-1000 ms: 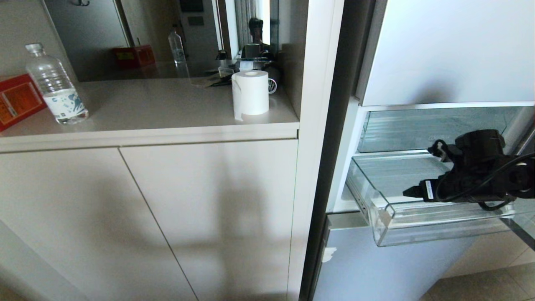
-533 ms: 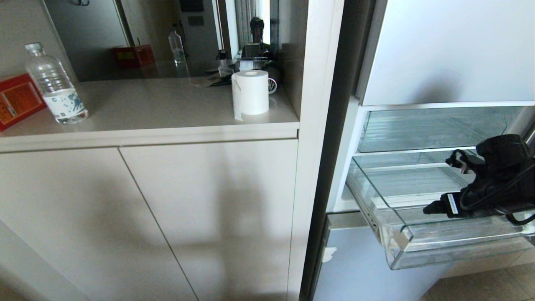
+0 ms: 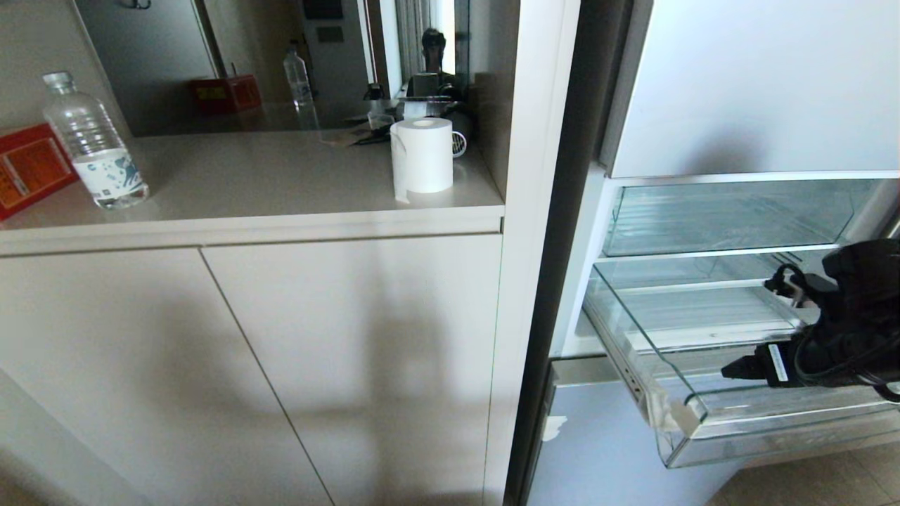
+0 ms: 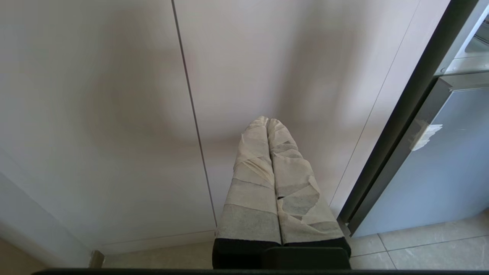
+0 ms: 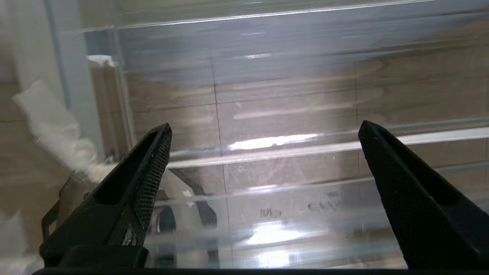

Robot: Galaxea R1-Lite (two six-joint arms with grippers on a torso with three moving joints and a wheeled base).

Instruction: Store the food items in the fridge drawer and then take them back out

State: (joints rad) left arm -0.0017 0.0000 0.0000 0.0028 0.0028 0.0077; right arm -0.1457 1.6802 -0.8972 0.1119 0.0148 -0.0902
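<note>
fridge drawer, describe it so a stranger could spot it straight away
Look at the open fridge at the right of the head view. Two clear drawers sit stacked; the fridge drawer is the lower, pulled-out one. Only it has a thick front lip and whitish tape at its front corner.

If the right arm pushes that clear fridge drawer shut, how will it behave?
The fridge drawer is clear, rigid-looking plastic, so it should slide as one stiff piece rather than flex. Its glossy front lip looks slippery for the right gripper, whose jaws stand wide open. Nothing visible inside, so probably light; an off-centre push may skew it.
</note>
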